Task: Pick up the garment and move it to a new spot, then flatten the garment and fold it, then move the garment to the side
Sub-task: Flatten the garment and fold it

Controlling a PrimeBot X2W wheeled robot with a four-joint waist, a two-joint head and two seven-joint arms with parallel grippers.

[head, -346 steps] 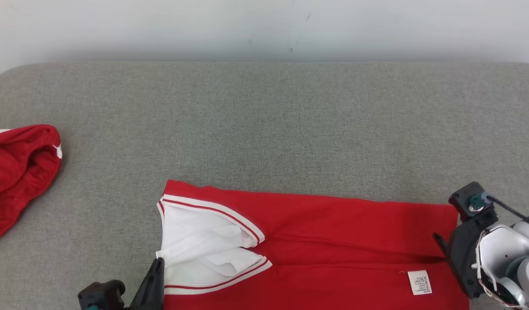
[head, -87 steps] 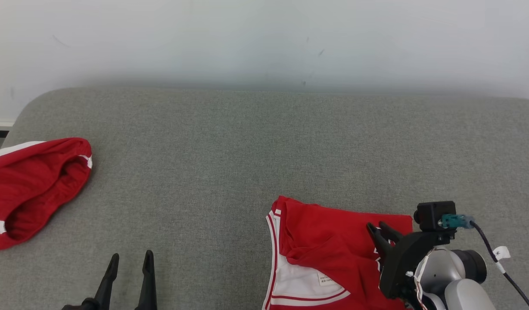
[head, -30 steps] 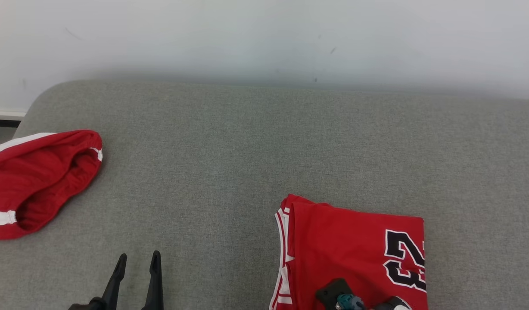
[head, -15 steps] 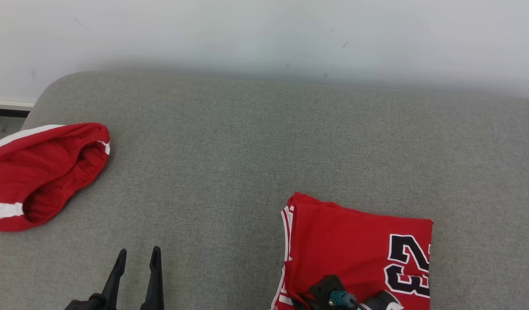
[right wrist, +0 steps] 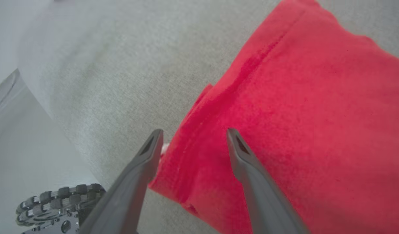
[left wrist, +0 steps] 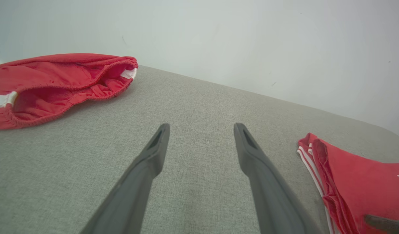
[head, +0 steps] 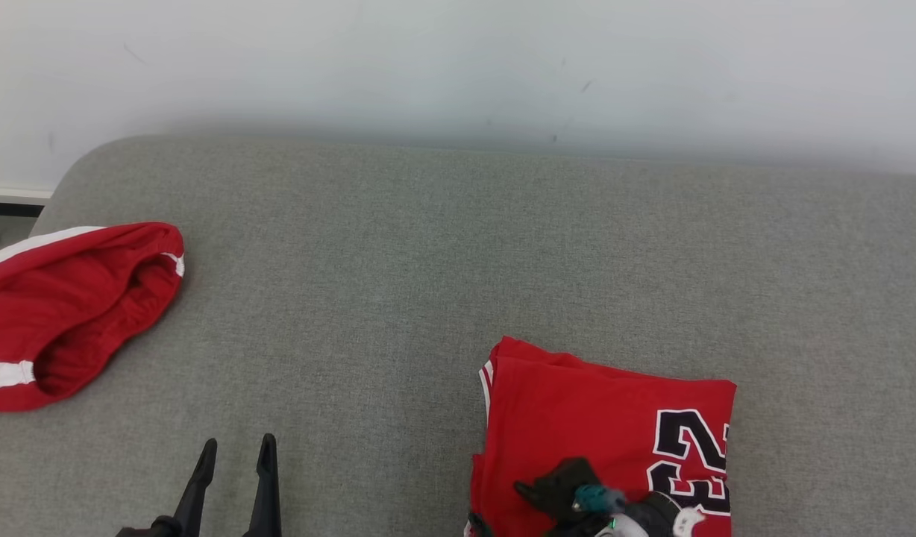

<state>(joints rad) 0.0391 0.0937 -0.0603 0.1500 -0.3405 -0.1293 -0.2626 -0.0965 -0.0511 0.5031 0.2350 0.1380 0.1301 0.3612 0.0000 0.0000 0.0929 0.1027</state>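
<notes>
Red garment (head: 577,406) lies folded (right gripper (right wrist: 193,134) jaws apart at its edge).

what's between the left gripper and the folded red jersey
Just bare grey cushion. In the head view it runs unbroken from the left gripper to the folded jersey; the left wrist view agrees.
</notes>
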